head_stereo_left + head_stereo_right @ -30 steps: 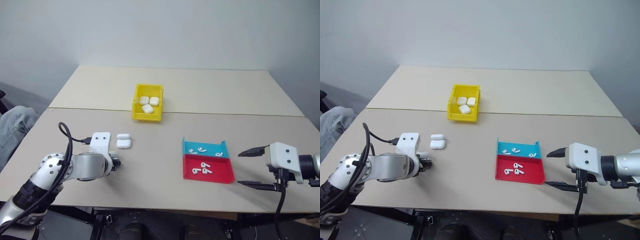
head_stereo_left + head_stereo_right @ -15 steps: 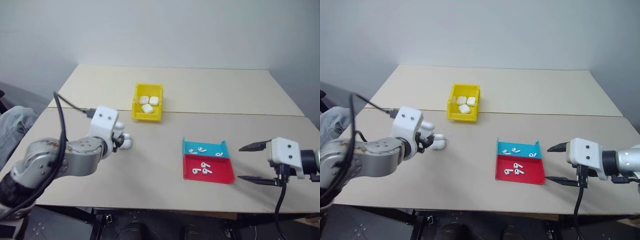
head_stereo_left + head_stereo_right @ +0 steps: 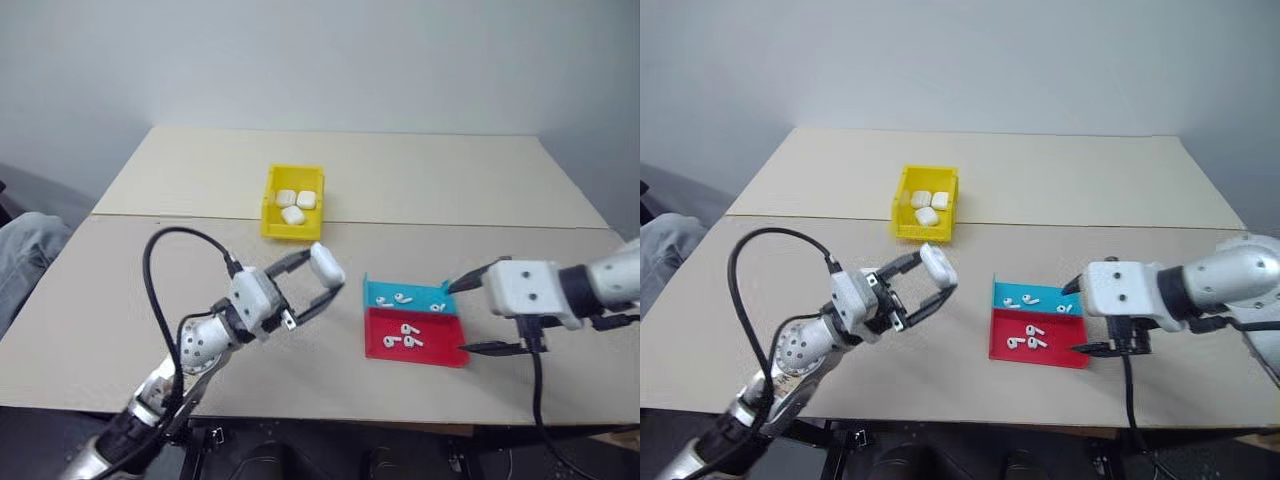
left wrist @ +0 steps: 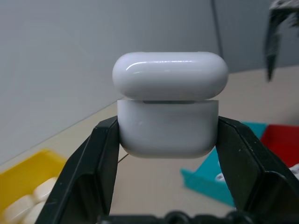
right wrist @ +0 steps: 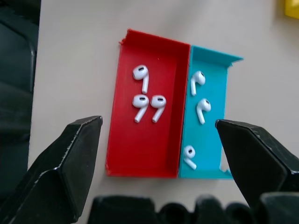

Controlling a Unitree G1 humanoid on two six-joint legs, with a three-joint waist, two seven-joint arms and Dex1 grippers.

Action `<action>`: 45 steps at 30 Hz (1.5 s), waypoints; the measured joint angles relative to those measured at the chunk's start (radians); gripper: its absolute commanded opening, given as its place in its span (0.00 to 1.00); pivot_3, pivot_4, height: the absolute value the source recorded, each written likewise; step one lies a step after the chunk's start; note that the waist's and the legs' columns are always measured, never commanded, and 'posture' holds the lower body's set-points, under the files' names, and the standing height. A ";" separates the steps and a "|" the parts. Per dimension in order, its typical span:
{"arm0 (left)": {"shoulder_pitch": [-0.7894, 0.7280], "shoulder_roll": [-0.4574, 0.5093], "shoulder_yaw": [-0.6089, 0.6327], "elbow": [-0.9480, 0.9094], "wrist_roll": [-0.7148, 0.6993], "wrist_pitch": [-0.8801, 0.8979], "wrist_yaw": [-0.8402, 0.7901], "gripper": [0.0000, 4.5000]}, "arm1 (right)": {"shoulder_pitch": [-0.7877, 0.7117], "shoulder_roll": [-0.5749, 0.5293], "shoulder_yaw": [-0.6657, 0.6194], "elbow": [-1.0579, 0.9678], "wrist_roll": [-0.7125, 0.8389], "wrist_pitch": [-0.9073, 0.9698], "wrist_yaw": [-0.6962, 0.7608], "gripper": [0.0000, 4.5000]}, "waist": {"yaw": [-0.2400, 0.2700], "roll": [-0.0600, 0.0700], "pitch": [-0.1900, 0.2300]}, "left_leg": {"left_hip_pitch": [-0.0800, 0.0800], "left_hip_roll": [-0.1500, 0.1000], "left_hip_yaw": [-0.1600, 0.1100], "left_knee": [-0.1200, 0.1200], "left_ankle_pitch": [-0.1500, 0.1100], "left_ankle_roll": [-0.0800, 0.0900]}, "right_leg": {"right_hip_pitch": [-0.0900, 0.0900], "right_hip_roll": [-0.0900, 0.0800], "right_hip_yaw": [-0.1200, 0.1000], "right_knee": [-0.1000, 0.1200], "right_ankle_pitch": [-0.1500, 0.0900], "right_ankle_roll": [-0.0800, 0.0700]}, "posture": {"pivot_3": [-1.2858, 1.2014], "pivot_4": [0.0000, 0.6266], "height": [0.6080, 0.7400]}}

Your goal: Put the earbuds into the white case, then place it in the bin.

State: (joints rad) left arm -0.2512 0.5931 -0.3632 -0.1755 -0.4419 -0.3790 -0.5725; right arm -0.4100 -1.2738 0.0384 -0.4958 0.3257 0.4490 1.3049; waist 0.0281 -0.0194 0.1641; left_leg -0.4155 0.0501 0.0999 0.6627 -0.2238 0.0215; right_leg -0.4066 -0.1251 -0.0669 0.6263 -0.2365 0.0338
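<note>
Holding: the left gripper (image 3: 318, 283) clamps the white case (image 3: 327, 265) by its lower body, lifted off the table (image 3: 500, 180) between the yellow bin (image 3: 293, 201) and the two trays; the wrist view shows both fingers flat against the case's sides.
Lid: it is flipped open, with the whole rounded cap showing above the body's straight rim, and the case is ready for the earbuds to go in.
Right gripper: the right gripper (image 3: 462, 317) is spread wide and empty, poised over the near-right edge of the trays.
Earbuds: three earbuds (image 5: 147, 99) lie in the red tray (image 5: 119, 140), three more in the cyan tray (image 5: 212, 93) beside it, all loose and apart from the case.
Bin: it already holds three cases (image 3: 294, 205), at the table's middle, well behind the held one.
Doing it well: keep the grip low on the case body so the lid stays free to swing; hold the case upright and steady while the right fingers close on one bud by its stem.
Risk: the glossy case could slip or twist if the right arm presses on it off-centre.
</note>
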 measured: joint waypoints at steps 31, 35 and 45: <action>0.211 -0.140 0.230 0.124 -0.145 -0.118 -0.610 0.63 | -0.342 0.372 0.583 0.149 -0.535 -0.054 0.092 0.56 | -0.022 0.001 -0.001 | 0.000 0.001 -0.005 0.005 -0.002 0.004 | 0.001 0.000 -0.001 0.004 0.000 0.001 | 0.52 0.24 1.00; 0.224 -0.129 0.245 0.111 -0.117 -0.100 -0.606 0.63 | -0.345 0.397 0.585 0.181 -0.571 -0.089 0.112 0.56 | -0.022 0.001 -0.001 | 0.000 0.001 -0.005 0.005 -0.002 0.004 | 0.001 0.000 -0.002 0.004 0.000 0.001 | 0.52 0.24 1.00; 0.259 -0.128 0.252 0.074 -0.072 -0.089 -0.580 0.63 | -0.346 0.443 0.600 0.234 -0.619 -0.149 0.149 0.56 | -0.022 0.002 -0.001 | 0.000 0.001 -0.004 0.005 -0.002 0.004 | 0.001 0.001 -0.002 0.004 0.000 0.001 | 0.52 0.24 1.00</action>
State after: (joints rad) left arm 0.0081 0.4646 -0.1112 -0.1016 -0.5137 -0.4680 -1.1530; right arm -0.7556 -0.8311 0.6382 -0.2614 -0.2936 0.2996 1.4536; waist 0.0058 -0.0179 0.1632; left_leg -0.4151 0.0515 0.0959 0.6677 -0.2260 0.0250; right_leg -0.4055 -0.1246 -0.0687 0.6303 -0.2364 0.0346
